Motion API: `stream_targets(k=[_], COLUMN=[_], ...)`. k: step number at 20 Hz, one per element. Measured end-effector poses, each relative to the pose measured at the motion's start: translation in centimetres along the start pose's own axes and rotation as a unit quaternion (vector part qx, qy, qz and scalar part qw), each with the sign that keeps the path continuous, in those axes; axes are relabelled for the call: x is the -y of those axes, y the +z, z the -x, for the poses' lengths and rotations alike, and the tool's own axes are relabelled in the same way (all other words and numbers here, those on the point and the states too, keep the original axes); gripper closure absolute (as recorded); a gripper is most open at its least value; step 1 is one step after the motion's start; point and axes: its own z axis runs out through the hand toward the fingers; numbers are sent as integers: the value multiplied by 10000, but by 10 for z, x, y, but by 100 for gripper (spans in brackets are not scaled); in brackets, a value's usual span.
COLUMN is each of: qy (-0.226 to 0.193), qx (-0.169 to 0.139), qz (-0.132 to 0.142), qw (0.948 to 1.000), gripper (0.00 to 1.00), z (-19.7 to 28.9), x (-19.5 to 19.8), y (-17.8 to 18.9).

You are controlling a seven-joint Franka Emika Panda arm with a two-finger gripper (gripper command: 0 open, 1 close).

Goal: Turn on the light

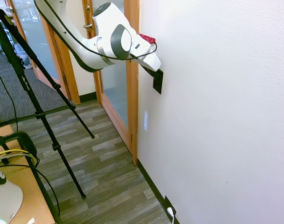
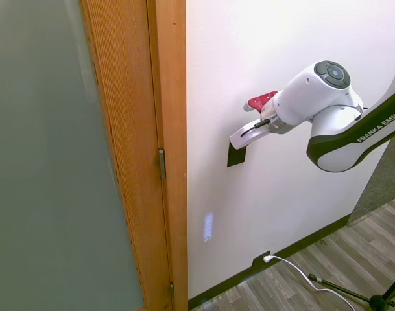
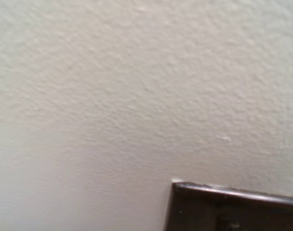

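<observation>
Tool: end of white Franka arm, pressed up to the wall at the switch; fingers hidden behind wrist housing in both ext. views, so apart or together: cannot tell. Red part sits on top of the wrist.

Small upright black rectangular wall switch plate: on white textured wall, approx. chest-height on it, just beside the door frame. Tool tip overlaps plate's upper part; lower half shows below the tool. Whether tool touches plate: cannot tell. Wrist view: one glossy dark corner of plate at frame edge, rest is bare wall, slightly blurred.

Light-wood door frame w/ frosted glass panel: next to switch, away from the arm's base side; metal hinge visible in 2nd ext. view. Arm passes in front of it; frame not between tool and plate.

Black outlet plate w/ white plug: low on wall at the black baseboard, well below switch, white cord trailing onto floor.

Faint pale light patch on wall: between switch and outlet.

Grey wood-look plank floor: below.

Tan worktop corner: near lower edge of 1st ext. view, well apart from wall.
</observation>
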Motion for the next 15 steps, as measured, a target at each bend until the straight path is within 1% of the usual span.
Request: stream_targets(k=[5,7,11,15], qy=[0,12,123,355], qx=[-12,2,7,-240], qz=[-16,-66,-275,-530], qw=[10000,10000,9995,9977], gripper=[0,0,0,0], z=[0,2,16,46], x=[0,-2,-22,-54], y=[-1,-2,-1,-4])
